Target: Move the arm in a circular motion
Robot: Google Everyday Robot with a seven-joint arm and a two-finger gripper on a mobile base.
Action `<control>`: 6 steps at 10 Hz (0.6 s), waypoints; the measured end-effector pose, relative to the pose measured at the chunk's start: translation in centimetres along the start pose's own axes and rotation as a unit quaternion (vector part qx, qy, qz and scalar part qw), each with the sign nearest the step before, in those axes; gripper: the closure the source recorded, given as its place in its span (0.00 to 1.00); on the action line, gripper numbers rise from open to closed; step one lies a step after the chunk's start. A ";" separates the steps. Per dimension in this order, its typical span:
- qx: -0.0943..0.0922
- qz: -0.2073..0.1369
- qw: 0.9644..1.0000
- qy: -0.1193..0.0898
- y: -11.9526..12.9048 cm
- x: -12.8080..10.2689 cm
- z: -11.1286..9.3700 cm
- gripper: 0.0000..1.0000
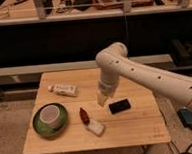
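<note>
The glossy white arm (155, 79) reaches in from the right edge over a small wooden table (138, 126). Its bulbous elbow (112, 57) sits above the table's back middle. From there a short segment drops down to a tapered pale tip. The gripper (102, 99) is at that tip, hanging well above the table's middle, left of a black flat object (120, 106) and right of a white tube (63, 89).
A green plate with a white bowl (50, 118) sits at the front left. A small red item (84, 115) and a white packet (96, 126) lie in the front middle. Dark shelving (84, 12) runs behind. A blue-grey base (191, 118) stands on the floor at right.
</note>
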 end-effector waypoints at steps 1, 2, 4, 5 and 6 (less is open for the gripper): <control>0.004 -0.010 1.000 0.005 0.0 1.8 0.0 0.71; 0.010 -0.021 1.000 0.011 0.0 4.1 0.2 0.80; 0.015 -0.034 0.999 0.017 1.1 8.0 0.6 0.88; 0.012 -0.032 0.999 0.016 2.2 9.4 1.0 0.84; 0.010 -0.025 1.000 0.014 3.1 10.7 1.3 0.75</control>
